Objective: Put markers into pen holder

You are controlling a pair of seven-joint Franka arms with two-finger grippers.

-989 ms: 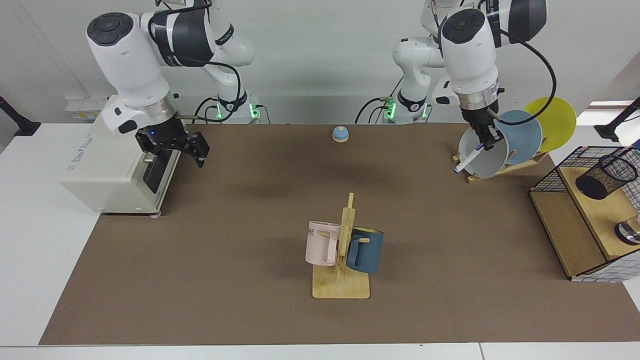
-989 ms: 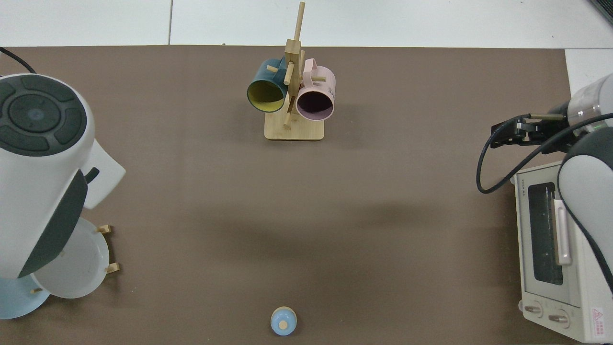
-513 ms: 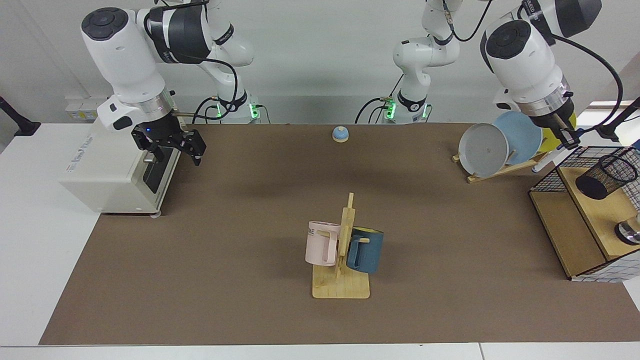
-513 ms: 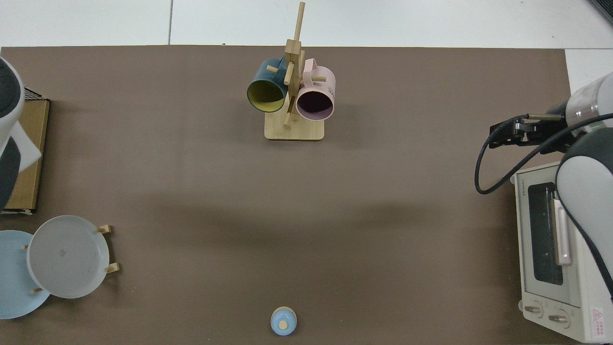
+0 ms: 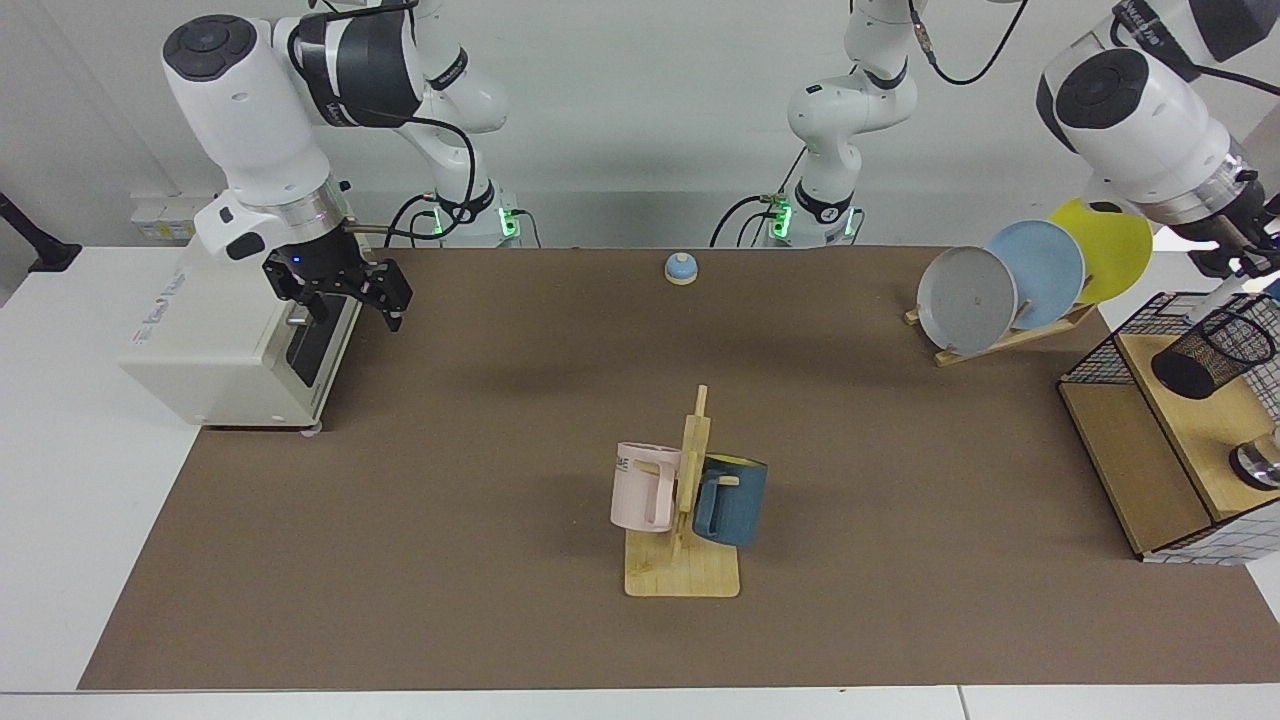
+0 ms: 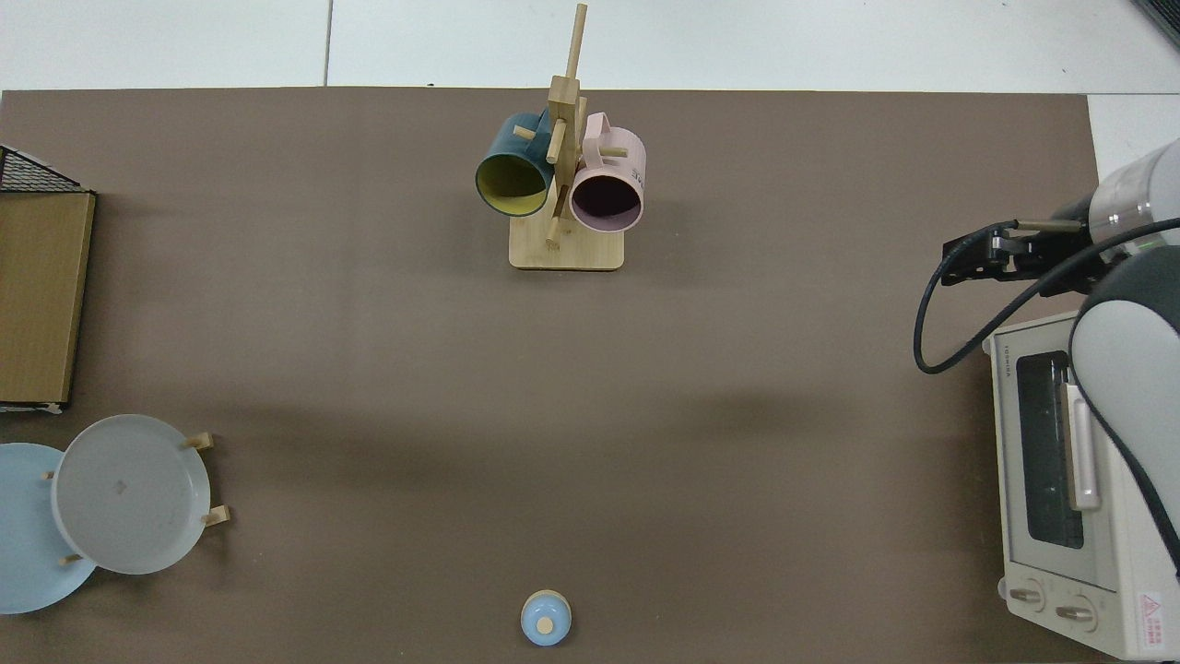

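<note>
- The marker (image 5: 1212, 302) is not yet in the pen holder (image 5: 1212, 352). It shows as a slim pale barrel slanting down just above and behind the holder's rim. At this far edge of the facing view I cannot make out which end is the cap.
- The left gripper (image 5: 1250, 268) hangs just above and behind the pen holder with the marker's upper end in its grasp, so its jaws are narrow around the barrel. The grasp itself is partly cut off by the edge of the view.
- The pen holder stands on the wooden shelf (image 5: 1200, 420) inside the wire basket frame (image 5: 1095, 350). Its mouth looks free, and I can see nothing inside it through the mesh.
- My judgement is that pick-up and carry are done. What is left is to line the lower tip over the holder's mouth, lower it in, let go and lift clear.
- The marker is tilted and the frame's wires are close by, so the tip could catch the rim or a wire.
- The right gripper (image 5: 385, 300) waits far across the desk (image 5: 500, 450) from the pen holder, beside the toaster oven (image 5: 230, 340). It carries nothing, and it is wide open.
- The top view shows neither the pen holder nor the marker.
</note>
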